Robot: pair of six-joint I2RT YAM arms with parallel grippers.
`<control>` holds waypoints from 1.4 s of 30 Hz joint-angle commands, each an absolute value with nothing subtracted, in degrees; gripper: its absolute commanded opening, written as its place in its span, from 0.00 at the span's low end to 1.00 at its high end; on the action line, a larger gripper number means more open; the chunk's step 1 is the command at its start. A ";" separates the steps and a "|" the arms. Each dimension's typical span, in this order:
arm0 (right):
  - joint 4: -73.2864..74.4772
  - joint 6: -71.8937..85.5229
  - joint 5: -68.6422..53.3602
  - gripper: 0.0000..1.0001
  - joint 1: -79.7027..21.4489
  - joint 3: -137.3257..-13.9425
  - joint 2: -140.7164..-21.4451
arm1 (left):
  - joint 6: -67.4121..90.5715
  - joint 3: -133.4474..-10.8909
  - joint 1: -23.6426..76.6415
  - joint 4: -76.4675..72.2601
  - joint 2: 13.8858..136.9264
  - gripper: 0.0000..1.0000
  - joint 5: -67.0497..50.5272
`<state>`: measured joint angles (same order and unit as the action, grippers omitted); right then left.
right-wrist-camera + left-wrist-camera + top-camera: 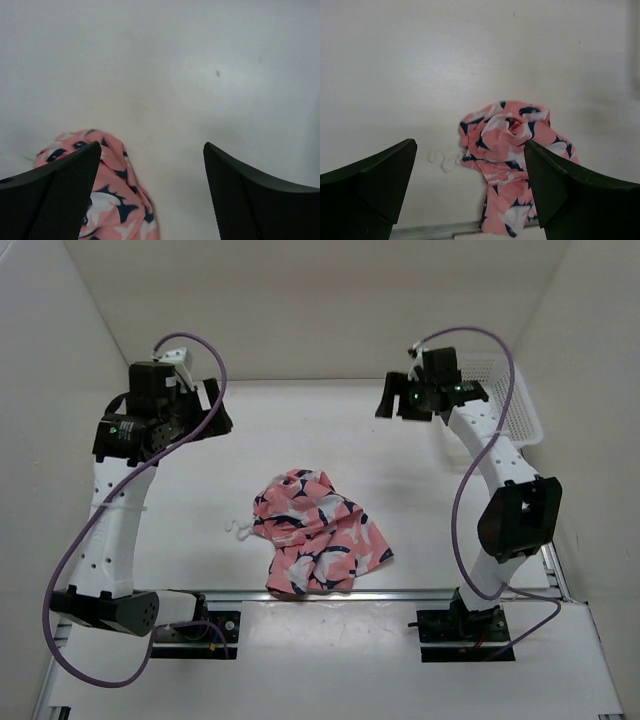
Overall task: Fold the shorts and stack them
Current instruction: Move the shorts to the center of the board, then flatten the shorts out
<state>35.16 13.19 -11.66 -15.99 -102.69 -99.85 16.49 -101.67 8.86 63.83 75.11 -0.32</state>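
The salmon-pink shorts (pixel 315 532) with navy-and-white shark print lie crumpled in a heap on the white table near the front middle. Their white drawstring (pixel 240 530) trails out to the left. My left gripper (pixel 212 408) hangs high at the back left, open and empty, far from the shorts. My right gripper (pixel 392 400) hangs high at the back right, open and empty. The shorts show in the left wrist view (pixel 512 160) with the drawstring (pixel 442 160) beside them, between the spread fingers (pixel 375 185). They also show in the right wrist view (pixel 112 200), at the lower left.
A white plastic basket (pixel 505 400) stands at the back right behind the right arm. White walls close in the table on the left, back and right. A metal rail (pixel 400 595) runs along the front, just below the shorts.
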 commanded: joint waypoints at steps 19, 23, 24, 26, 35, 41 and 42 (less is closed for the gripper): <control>35.51 18.36 7.36 0.88 -46.68 -76.55 -87.80 | 32.87 -52.65 16.52 43.25 70.20 1.00 -15.39; 37.08 18.90 9.84 0.93 -42.90 -76.55 -86.23 | 29.89 -58.17 17.67 40.87 83.45 1.00 -13.01; 37.09 18.90 9.84 0.93 -40.89 -76.55 -85.18 | 29.88 -59.31 17.67 40.87 85.50 1.00 -12.22; 37.62 19.42 9.84 0.93 -38.08 -75.85 -83.07 | 29.18 -62.90 17.67 40.87 90.50 1.00 -11.69; 39.37 21.63 3.96 0.92 -23.83 -69.79 -74.01 | 27.42 -82.32 17.05 51.11 95.27 0.10 -6.17; 43.24 17.67 4.23 0.91 -13.20 -72.06 -71.28 | 24.08 -107.46 18.54 60.90 97.03 0.10 -3.25; 43.76 17.67 3.09 0.91 -11.79 -72.07 -70.32 | 23.56 -110.45 19.94 61.52 97.03 0.10 -3.95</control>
<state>41.08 19.79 4.82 -15.84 -70.35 -72.49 25.78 -102.89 17.69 55.86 98.70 -5.30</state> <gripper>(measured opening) 0.908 0.131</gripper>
